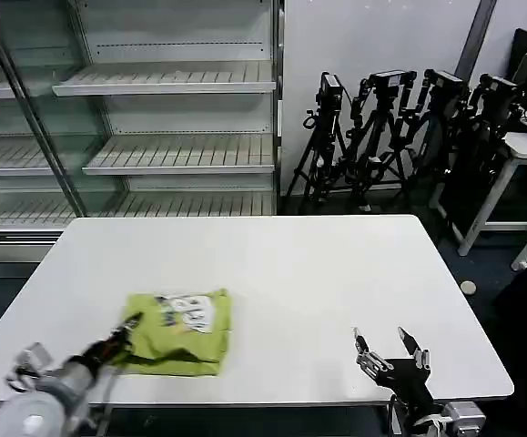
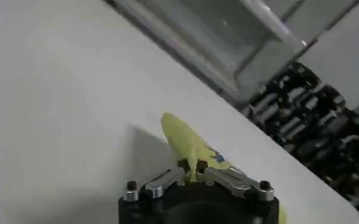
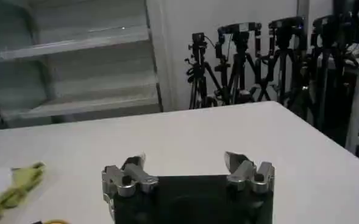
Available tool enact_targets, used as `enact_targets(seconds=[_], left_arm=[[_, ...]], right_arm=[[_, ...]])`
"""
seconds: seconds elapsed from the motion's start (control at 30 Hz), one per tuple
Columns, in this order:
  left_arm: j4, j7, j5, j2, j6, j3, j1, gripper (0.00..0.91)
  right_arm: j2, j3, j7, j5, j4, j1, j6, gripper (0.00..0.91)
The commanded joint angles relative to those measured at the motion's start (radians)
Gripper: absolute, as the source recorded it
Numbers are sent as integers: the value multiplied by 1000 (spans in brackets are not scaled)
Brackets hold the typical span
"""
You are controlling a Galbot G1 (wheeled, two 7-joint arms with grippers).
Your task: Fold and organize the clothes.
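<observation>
- Left gripper is raised over the near-left part of the white table, its fingers pinched together on the left edge of the T-shirt. The left wrist view shows it clearly: both fingers closed on a raised fold of the lime fabric, which is held up off the tabletop between them.
- The T-shirt itself is already folded into a compact, roughly square bundle, held up over the front-left of the table with its white printed patch facing up (the print is too small to read).
- Right gripper sits over the near-right edge of the table, well apart from the shirt, fingers spread wide with nothing in them.
- Behind the table: glass-fronted shelving on the left, a bunch of black tripods on the right.
</observation>
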Motion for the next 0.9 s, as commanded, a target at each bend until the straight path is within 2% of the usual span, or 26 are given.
enact_targets(seconds=[0.03,0.17,0.23,0.33,0.37,0.4,0.43,0.47,0.6,0.7,0.8,0.9], left_arm=[[-44,150,215,283,-57,-529,162,40],[-67,178,255,401,-64,-587,183,40],[-88,191,341,423,-89,-548,207,40],[-123,191,542,415,-145,-383,235,40],[-127,183,698,388,-182,-232,241,40],[-117,165,838,371,-245,-147,240,40],[-101,156,907,355,-278,-59,234,40],[-68,144,1031,323,-334,85,217,40],[113,102,1301,190,-399,446,105,40],[141,88,1379,132,-414,565,47,40],[80,90,1379,90,-377,640,-10,40],[13,98,1361,77,-330,682,-62,40]], right_arm=[[-7,-46,0,35,-56,103,1,907],[-11,-42,2,61,-87,136,2,907],[-10,-34,0,67,-92,135,4,907],[0,-15,-3,66,-89,110,12,907],[4,-9,-5,65,-86,96,15,907],[7,3,-8,60,-80,76,21,907],[8,11,-9,57,-77,70,24,907],[11,22,-13,48,-69,45,31,907],[23,56,-16,24,-49,-6,50,907],[26,76,-16,21,-37,-29,50,907],[28,90,-14,20,-26,-38,49,907],[31,96,-14,20,-17,-49,48,907]])
